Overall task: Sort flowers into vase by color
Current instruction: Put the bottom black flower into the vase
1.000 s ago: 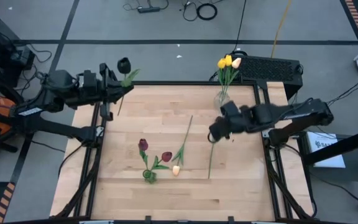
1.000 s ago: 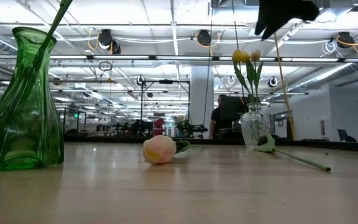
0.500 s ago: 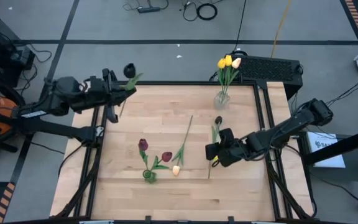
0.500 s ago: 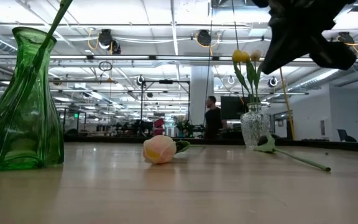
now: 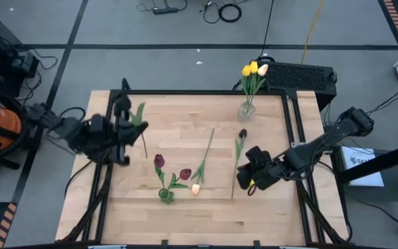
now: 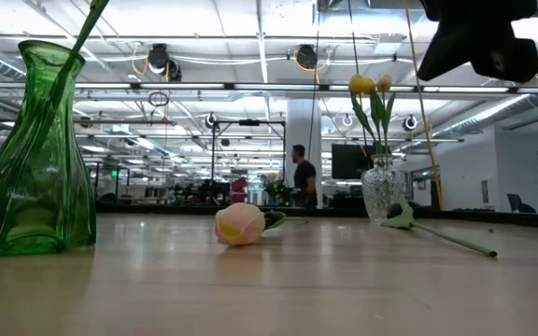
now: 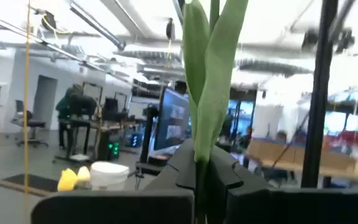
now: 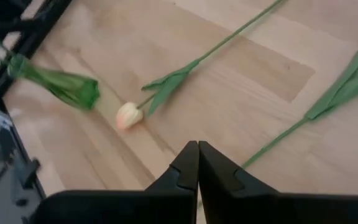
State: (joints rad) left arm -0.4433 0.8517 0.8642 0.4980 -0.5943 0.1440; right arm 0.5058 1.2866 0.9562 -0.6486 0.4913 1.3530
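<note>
- Right gripper (image 5: 244,181), fingers (image 8: 188,163) pressed together with nothing visibly between them, hovers low over the near-right of the desk (image 5: 275,207), beside a loose dark tulip (image 5: 236,155).
- Left gripper (image 5: 126,124) is clamped on a green stem (image 7: 211,93) with leaves, over the desk's far-left edge.
- Green vase (image 5: 165,196), near centre, holds two dark red tulips (image 5: 159,161).
- Peach tulip (image 6: 240,224) lies just right of it.
- Clear vase (image 5: 246,109), far side, holds yellow and cream tulips (image 5: 253,68).
</note>
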